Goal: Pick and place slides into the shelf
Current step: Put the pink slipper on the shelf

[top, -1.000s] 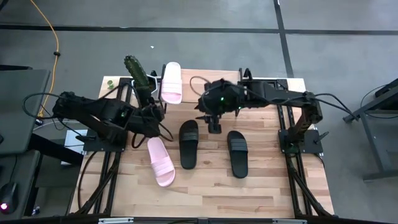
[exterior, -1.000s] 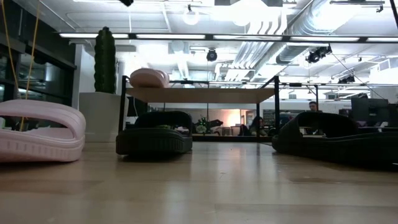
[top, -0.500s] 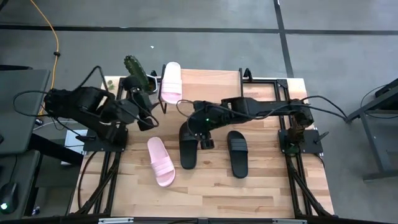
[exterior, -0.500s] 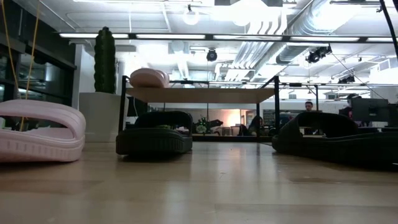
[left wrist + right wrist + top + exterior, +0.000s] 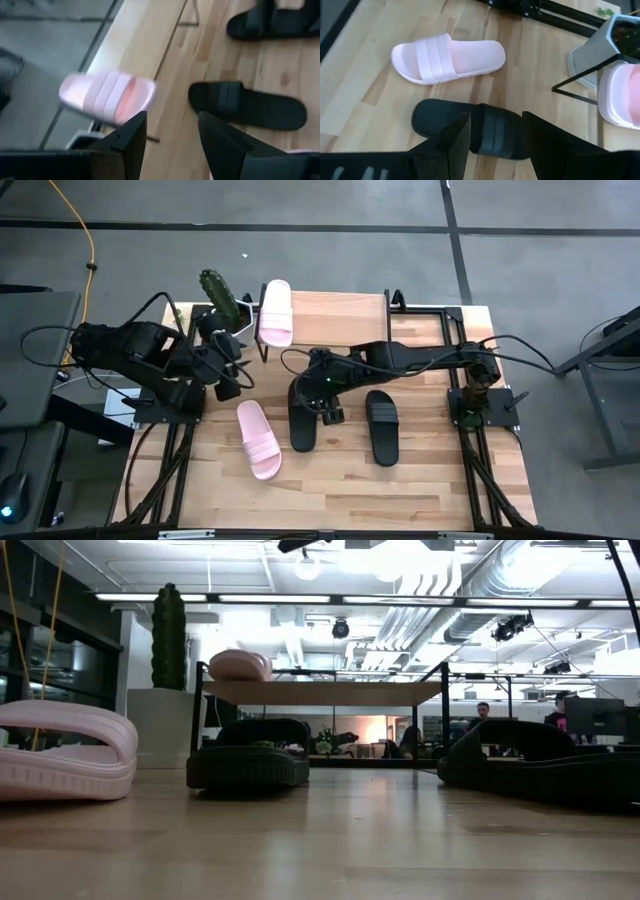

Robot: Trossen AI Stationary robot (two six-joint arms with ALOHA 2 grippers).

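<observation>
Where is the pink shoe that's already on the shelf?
It lies on the left end of the shelf top, this pink slide, right beside the cactus.

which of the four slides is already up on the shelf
The pale pink slide lying on the light wooden shelf top beside the cactus. The other pink slide and both black slides lie on the table.

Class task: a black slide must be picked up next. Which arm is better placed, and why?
The right. Its open right gripper hangs directly over the nearer black slide, while the left gripper sits back beside the shelf.
</observation>
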